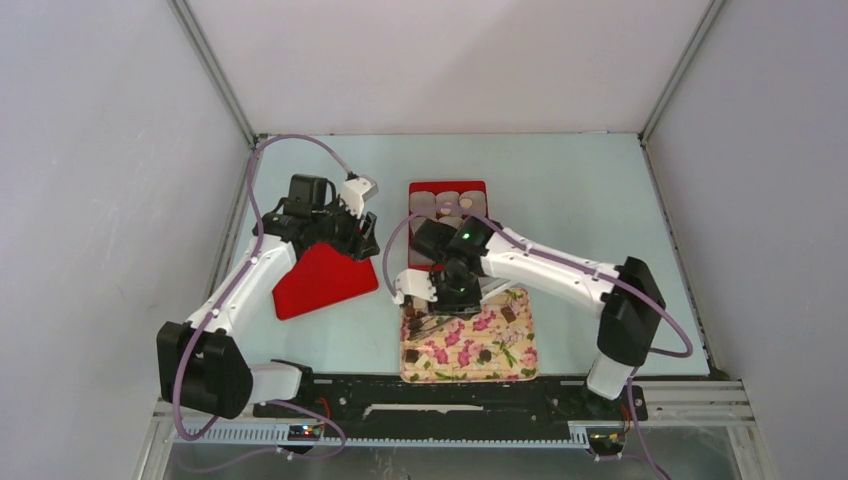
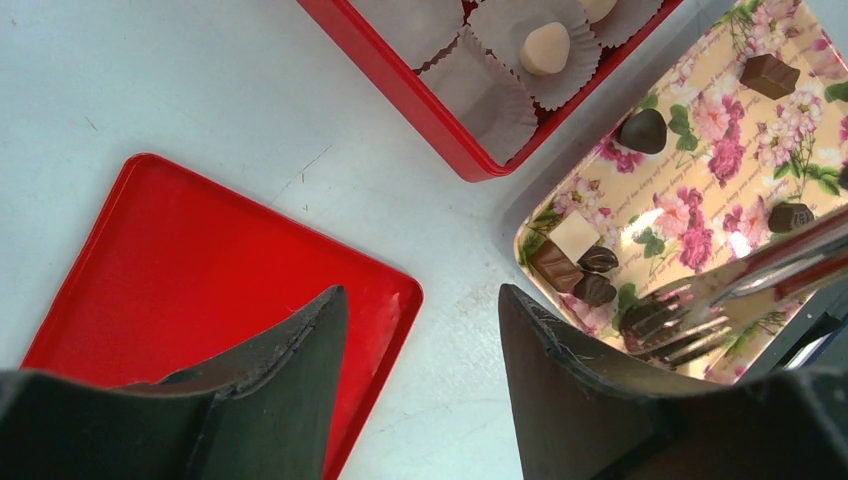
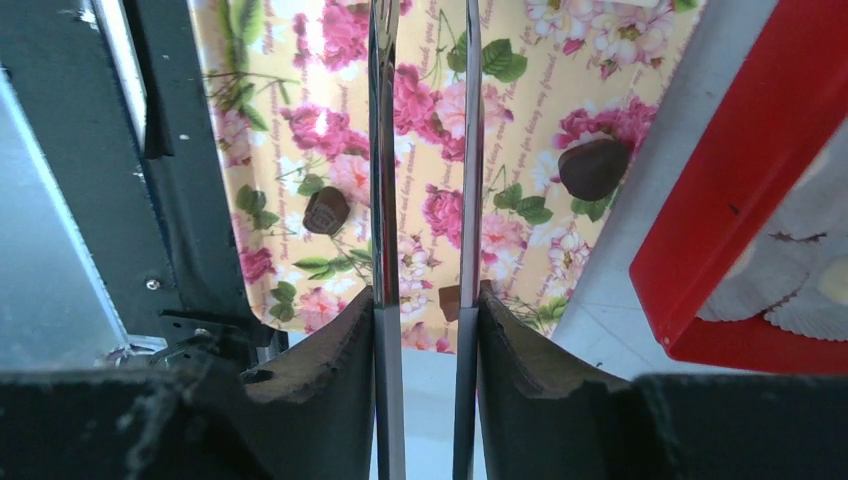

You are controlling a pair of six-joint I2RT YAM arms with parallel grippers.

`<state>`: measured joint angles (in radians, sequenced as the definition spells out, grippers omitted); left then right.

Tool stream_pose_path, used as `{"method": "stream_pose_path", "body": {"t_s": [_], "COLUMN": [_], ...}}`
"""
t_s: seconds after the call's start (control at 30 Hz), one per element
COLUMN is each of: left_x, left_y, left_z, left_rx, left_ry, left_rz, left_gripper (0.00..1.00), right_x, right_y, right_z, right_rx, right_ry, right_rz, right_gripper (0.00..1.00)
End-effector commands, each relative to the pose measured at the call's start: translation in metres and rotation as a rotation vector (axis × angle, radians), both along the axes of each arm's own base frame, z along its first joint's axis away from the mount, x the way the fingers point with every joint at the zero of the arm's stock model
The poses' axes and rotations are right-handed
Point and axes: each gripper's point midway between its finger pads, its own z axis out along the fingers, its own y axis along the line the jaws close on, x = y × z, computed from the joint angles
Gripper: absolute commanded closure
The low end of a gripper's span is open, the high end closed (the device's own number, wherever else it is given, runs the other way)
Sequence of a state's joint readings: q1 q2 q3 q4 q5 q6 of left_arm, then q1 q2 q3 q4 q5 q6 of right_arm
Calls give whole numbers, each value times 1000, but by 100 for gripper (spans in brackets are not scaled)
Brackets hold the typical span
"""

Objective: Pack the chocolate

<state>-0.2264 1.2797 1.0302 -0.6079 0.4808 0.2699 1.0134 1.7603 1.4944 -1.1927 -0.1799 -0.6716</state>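
Left gripper (image 2: 420, 300): jaws part open, nothing between them; it hangs over a corner of the red lid (image 2: 200, 290) lying on the table (image 2: 150, 90)
Right gripper (image 3: 422, 295): clenched on both metal arms of the tongs (image 3: 385, 180), above the floral tray (image 3: 300, 120)
Chocolate (image 2: 643, 130): mostly dark pieces scattered on the floral tray; cream pieces sit in paper cups (image 2: 480, 95) inside the red box (image 2: 400, 85)
Top view only: both arms whole; the box lies beyond the tray, the lid off to the left, apart from both
Left wrist and top view: the forked tong tips low over the tray, near a corner cluster (image 2: 557, 266) of one pale square and three dark pieces; contact cannot be told
Right wrist only: the grip itself; a brown piece (image 3: 450, 300) shows in the gap between the tong arms
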Motion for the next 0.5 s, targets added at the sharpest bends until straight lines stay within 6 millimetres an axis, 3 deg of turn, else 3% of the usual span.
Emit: {"method": "stream_pose_path", "body": {"t_s": [0.0,0.17,0.47], "left_x": [-4,-4,-6], "left_y": [-2,-3,-1], "left_z": [1,2,2], "left_rx": [-19,-22,-14], "left_ry": [-10,-6,-13], "left_rz": [-22,-26,-27], "left_gripper": [38,37,38], "right_x": [-4,20,118], "right_y": [5,2,-13], "right_z": [63,84,102], "right_rx": [193,271,349], "right_ry": [-7,-38,-205], "right_rz": [37,-29,-300], "right_gripper": [74,75,75]}}
